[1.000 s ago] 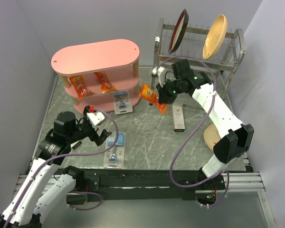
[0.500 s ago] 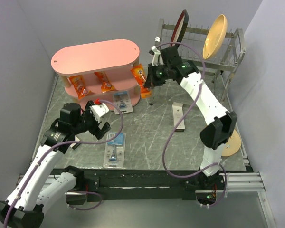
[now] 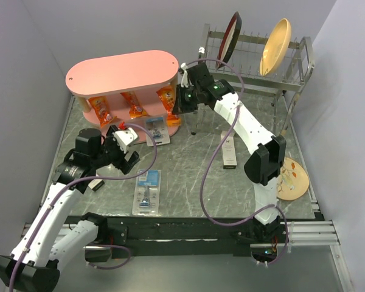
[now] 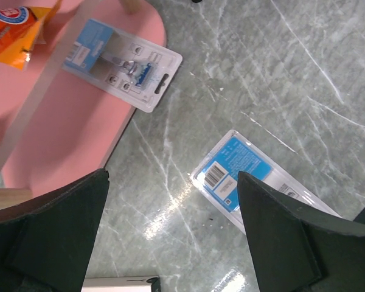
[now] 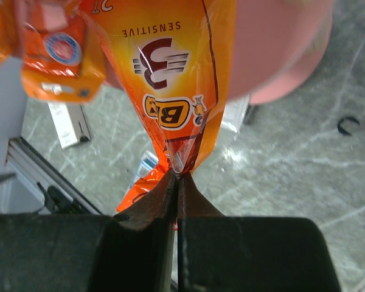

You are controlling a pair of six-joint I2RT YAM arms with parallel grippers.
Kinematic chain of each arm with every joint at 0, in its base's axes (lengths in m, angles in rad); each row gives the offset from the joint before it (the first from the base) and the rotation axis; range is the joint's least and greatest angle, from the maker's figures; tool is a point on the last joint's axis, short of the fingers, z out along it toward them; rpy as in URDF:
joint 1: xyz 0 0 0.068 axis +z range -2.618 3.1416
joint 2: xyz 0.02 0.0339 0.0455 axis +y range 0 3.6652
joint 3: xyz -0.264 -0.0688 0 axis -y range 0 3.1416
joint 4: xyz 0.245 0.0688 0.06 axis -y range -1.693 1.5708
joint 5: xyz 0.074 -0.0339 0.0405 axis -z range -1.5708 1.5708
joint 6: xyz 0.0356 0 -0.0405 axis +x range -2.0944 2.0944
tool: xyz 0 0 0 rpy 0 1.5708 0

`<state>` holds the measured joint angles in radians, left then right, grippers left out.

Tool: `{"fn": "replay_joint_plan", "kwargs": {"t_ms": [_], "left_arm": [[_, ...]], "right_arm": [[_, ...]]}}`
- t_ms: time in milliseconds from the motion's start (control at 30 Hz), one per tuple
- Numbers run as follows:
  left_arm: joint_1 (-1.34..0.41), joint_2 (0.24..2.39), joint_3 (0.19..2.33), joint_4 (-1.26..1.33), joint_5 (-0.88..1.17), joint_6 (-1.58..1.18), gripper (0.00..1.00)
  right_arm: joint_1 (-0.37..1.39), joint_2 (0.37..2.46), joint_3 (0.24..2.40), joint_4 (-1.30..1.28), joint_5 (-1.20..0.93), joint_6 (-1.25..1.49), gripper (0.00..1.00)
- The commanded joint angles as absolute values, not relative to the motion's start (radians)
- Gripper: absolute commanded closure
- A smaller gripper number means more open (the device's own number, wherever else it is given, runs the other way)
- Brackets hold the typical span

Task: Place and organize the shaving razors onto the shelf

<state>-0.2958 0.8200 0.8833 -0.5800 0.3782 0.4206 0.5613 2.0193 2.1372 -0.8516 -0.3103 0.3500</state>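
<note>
The pink shelf (image 3: pixel 121 68) stands at the back left. One razor pack (image 3: pixel 156 130) lies on its bottom board, partly over the edge, and shows in the left wrist view (image 4: pixel 123 64). A second razor pack (image 3: pixel 147 191) lies on the table, barcode side up (image 4: pixel 246 173). My left gripper (image 3: pixel 126 155) is open and empty above the table between the shelf and that pack (image 4: pixel 170 243). My right gripper (image 3: pixel 175 104) is shut on an orange snack packet (image 5: pixel 176 73) at the right end of the shelf's middle tier (image 3: pixel 166 98).
Two more orange packets (image 3: pixel 100 108) sit on the middle tier. A metal dish rack (image 3: pixel 255 64) with two plates stands back right. A white-and-black box (image 3: pixel 229 149) lies mid-table, another (image 3: pixel 97 184) by my left arm. A tan dish (image 3: pixel 290 179) lies right.
My right gripper carried the orange packet left from mid-table to the shelf's middle tier. My left gripper moved a little toward the shelf. A tan dish came into full view.
</note>
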Motion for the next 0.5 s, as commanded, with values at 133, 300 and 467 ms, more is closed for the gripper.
{"fn": "replay_joint_plan", "kwargs": {"t_ms": [133,300,467], "left_arm": [[-0.287,0.798,0.868,-0.548,0.434,0.391,0.09],[-0.267,0.798,0.864,-0.545,0.463,0.373,0.08],[-0.255,0.798,0.861,-0.538,0.476,0.367,0.09]], "right_arm": [[0.598,2.059,2.227,-0.765,-0.249,0.388,1.0],[0.612,2.082,2.233,-0.747,-0.212,0.39,1.0],[0.632,2.112,2.267,-0.732,-0.189,0.387,1.0]]}}
